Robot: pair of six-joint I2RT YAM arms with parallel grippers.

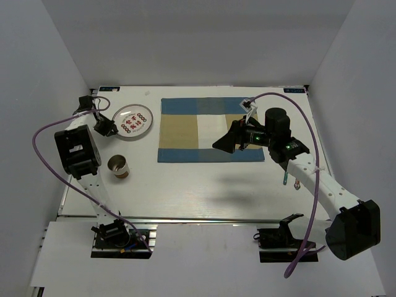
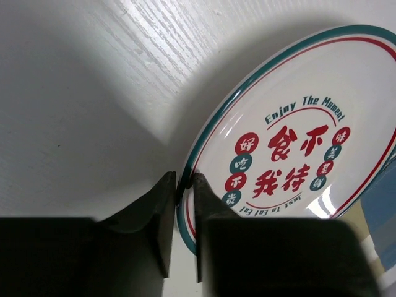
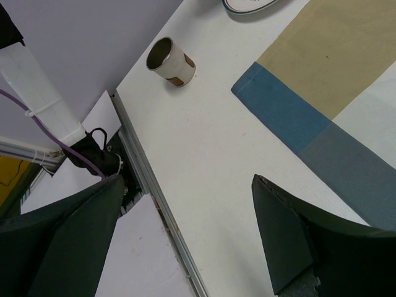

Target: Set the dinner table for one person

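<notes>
While the left tool [image 2: 184,182] pinches the plate [image 2: 297,111] by its rim, far left on the counter [image 1: 204,185] beneath both arms, and the right tool [image 3: 187,182] hangs wide open over the mat [image 1: 185,133], plate placement looks under way, calling next for a level lift onto the mat

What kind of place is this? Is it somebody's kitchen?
Probably a robot lab booth, not a kitchen: plain walls box in the white table, a left arm and right arm stand at its near edge, with a plate and placemat on it.
</notes>
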